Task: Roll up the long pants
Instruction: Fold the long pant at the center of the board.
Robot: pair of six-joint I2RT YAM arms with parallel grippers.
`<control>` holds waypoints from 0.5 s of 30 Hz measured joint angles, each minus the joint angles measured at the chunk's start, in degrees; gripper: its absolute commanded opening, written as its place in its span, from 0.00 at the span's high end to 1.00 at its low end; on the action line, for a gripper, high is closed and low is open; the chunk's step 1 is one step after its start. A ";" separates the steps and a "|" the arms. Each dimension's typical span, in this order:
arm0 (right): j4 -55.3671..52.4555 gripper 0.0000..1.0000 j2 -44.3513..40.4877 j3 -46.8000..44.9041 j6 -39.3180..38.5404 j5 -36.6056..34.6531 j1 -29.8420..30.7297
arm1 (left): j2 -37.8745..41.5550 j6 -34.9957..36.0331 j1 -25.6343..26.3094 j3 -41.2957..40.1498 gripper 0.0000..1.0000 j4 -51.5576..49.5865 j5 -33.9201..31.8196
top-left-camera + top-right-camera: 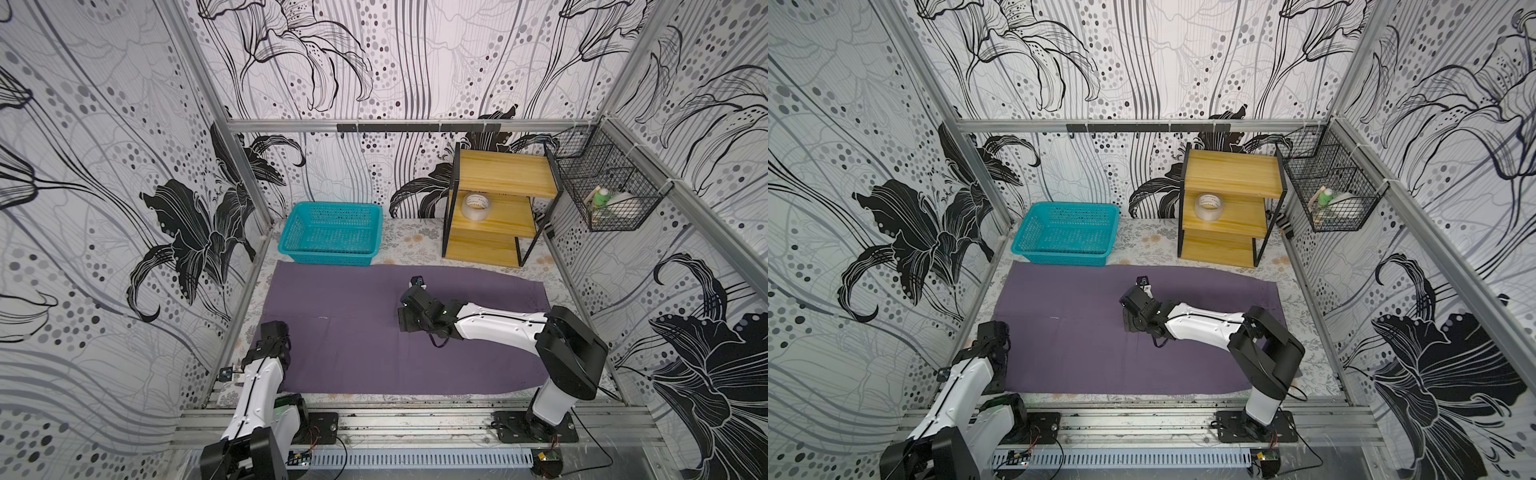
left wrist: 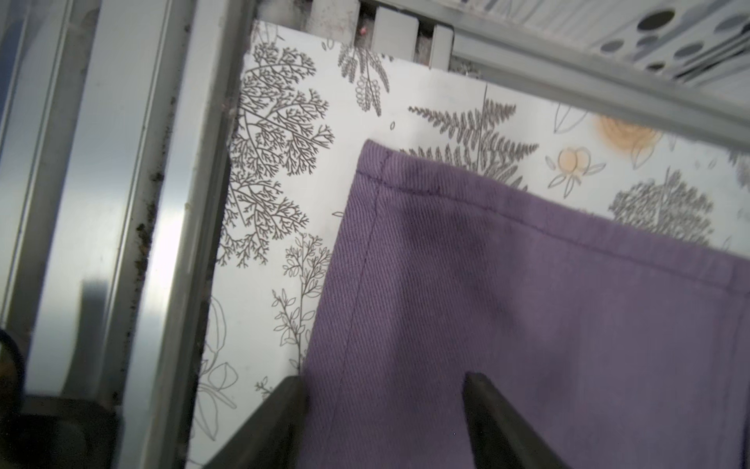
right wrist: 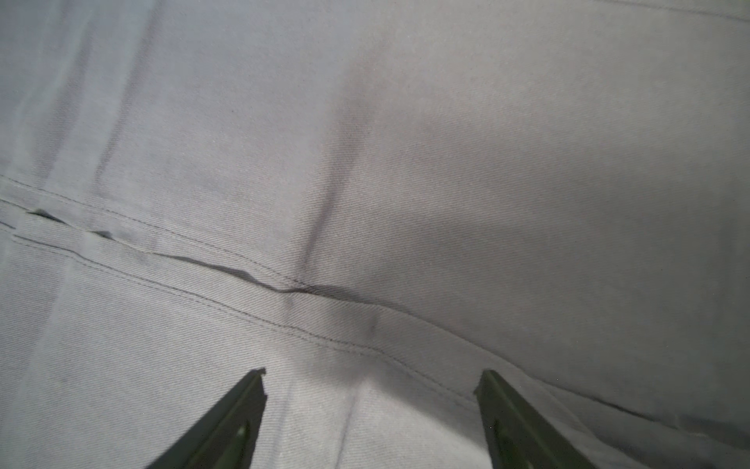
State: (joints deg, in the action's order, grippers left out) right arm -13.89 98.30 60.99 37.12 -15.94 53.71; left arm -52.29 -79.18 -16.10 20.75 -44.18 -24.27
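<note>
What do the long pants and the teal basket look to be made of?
Long pants: matte woven cloth, probably cotton twill; fine diagonal ribs and a stitched hem show in the left wrist view. Teal basket: moulded plastic, smooth and faintly glossy, with perforated walls.

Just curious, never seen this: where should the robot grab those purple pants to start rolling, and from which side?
Probably the hem corner by the left gripper, approached from the robot's left. The pants lie flat on the table, so only a free edge gives the open jaws something to pinch.
</note>
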 measured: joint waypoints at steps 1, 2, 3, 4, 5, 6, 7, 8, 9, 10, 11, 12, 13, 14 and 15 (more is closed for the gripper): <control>-0.04 0.14 0.00 -0.04 0.00 -0.02 0.00 | 0.09 0.31 0.00 0.00 0.56 0.28 -0.15; -0.07 0.14 0.00 -0.09 0.00 -0.20 0.00 | 0.24 0.70 0.00 0.00 0.61 0.61 -0.22; -0.07 0.14 0.00 -0.17 0.00 -0.31 0.00 | 0.35 0.76 0.00 -0.02 0.67 0.92 -0.35; -0.11 0.14 0.00 -0.28 0.02 -0.57 0.00 | 0.46 1.09 0.00 -0.02 0.73 1.20 -0.37; -0.26 0.14 0.00 -0.35 0.20 -0.87 0.00 | 0.52 1.55 0.00 -0.02 0.75 1.44 -0.39; -0.26 0.14 -0.02 -0.52 0.39 -1.14 0.00 | 0.55 1.66 0.00 -0.02 0.77 1.70 -0.50; -0.31 0.14 -0.15 -0.83 0.66 -1.46 0.00 | 0.61 2.10 0.00 -0.02 0.81 1.90 -0.57; -0.48 0.14 -0.37 -1.20 0.94 -1.88 0.00 | 0.76 2.36 0.00 -0.02 0.90 2.08 -0.59; -0.85 0.14 -0.74 -1.62 1.20 -2.19 0.00 | 0.96 2.67 0.00 -0.02 0.97 2.23 -0.66; -1.22 0.14 -1.40 -2.21 1.49 -2.54 0.00 | 1.27 3.39 0.00 -0.02 1.00 2.45 -0.70; -1.79 0.14 -2.29 -2.82 1.75 -2.89 0.00 | 1.64 4.24 0.00 0.00 1.00 2.49 -0.90; -2.14 0.14 -3.26 -3.39 2.16 -3.26 0.00 | 1.99 4.00 0.00 0.00 1.00 2.67 -1.20; -2.54 0.13 -4.37 -3.91 2.58 -3.67 0.00 | 2.36 4.28 0.00 0.00 1.00 2.71 -1.33; -2.86 0.13 -5.38 -4.28 2.78 -4.07 0.00 | 2.73 4.33 0.00 0.02 1.00 2.71 -1.44; -3.08 0.13 -6.19 -4.52 2.93 -4.37 0.00 | 2.97 4.42 0.00 0.02 1.00 2.71 -1.51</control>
State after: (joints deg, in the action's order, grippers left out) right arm -16.97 92.12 56.47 40.05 -20.32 53.71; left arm -49.32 -74.76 -16.10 20.78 -41.47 -25.78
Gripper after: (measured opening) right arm 0.866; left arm 0.044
